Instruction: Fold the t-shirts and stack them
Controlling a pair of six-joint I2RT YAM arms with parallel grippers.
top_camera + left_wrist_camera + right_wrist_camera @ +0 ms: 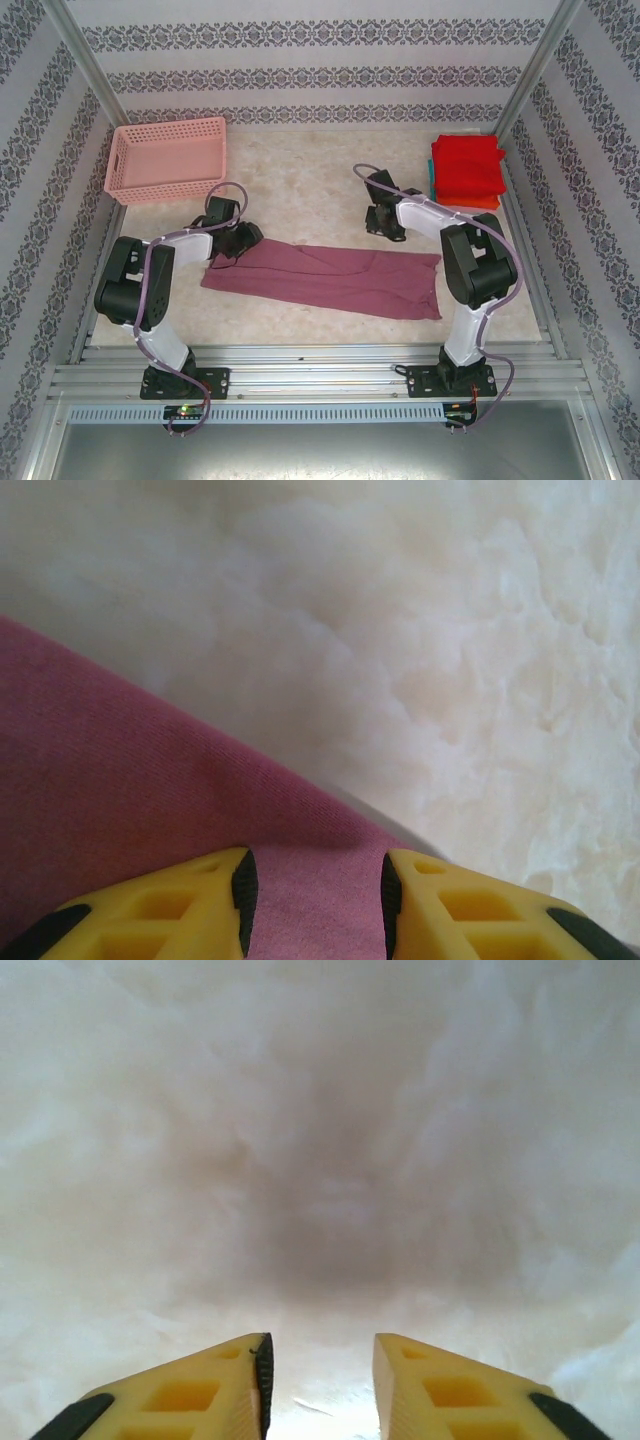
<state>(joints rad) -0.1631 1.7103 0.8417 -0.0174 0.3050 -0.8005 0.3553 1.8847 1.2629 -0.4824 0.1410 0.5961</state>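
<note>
Shirt (330, 278), maroon and drawn into one long band, lay across the near middle of the table (300, 190). It ran from in front of your left arm to in front of your right, flat apart from a few lengthwise creases. The basket (168, 158) sat in the far left corner and the stack (468, 168) of folded red shirts in the far right corner, both well apart from the band. By my reading the step in hand was the lengthwise fold, the far edge carried toward the near one, and it wanted the far edge taken evenly. Your left gripper (315, 885) was at the band's far left corner, jaws partly spread, with maroon cloth and its edge showing in the gap. The wrist view did not show the pads pressed on it, so you needed to go lower and close on every layer of the edge before any lift. Your right gripper (320, 1360) hovered over bare table near the band's far edge, right of its middle, jaws partly spread and holding nothing. It had to reach that edge first. Lifting one side alone would likely have dragged the band askew, while low, level travel would have kept the layers from sliding.
</note>
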